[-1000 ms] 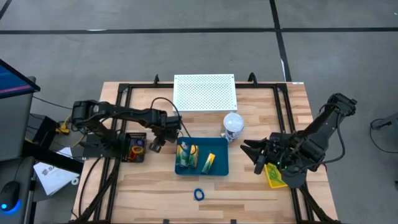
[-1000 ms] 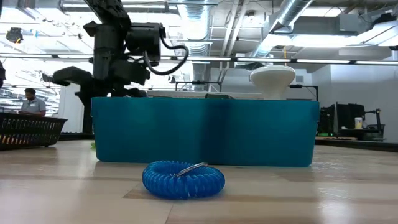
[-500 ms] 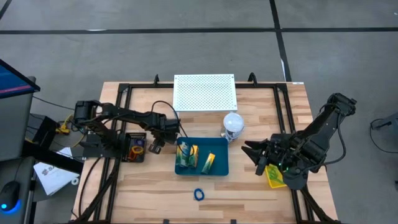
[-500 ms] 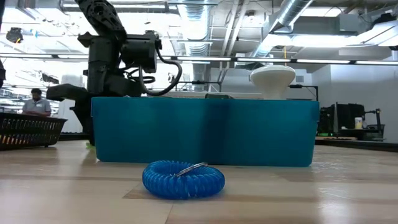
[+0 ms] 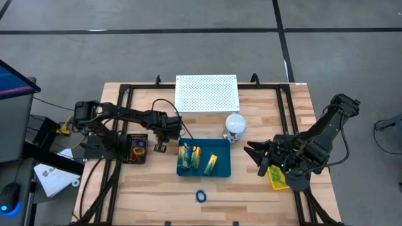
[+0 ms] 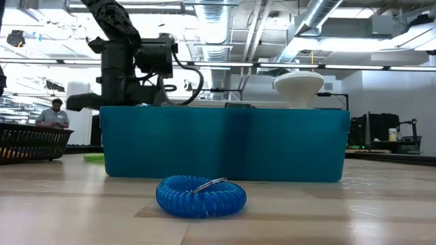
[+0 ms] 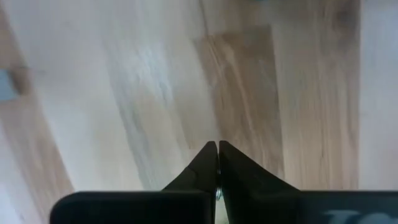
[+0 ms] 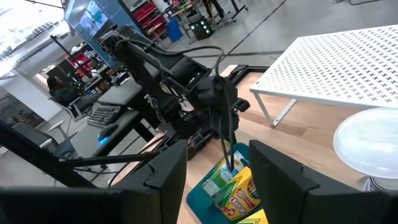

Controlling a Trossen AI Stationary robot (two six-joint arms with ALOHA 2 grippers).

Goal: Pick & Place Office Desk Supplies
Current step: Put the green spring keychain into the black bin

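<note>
My left claw [image 7: 217, 149], pressed together, hangs over bare wooden table [image 5: 264, 188]; right claw [image 5: 256, 157] spread; grey floor [image 5: 125, 56] beyond.

The wooden table [image 5: 151, 188] carries a teal bin [image 5: 223, 171]; a blue coiled loop [image 5: 201, 196]; a white perforated board [image 5: 207, 93]; a white ball-shaped object [image 5: 235, 125].

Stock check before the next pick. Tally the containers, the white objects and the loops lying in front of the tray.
Containers: 3, teal tray, black box and yellow tray
White objects: 2, board and ball
Loops in front of the tray: 1, blue loop
Total: 6
</note>
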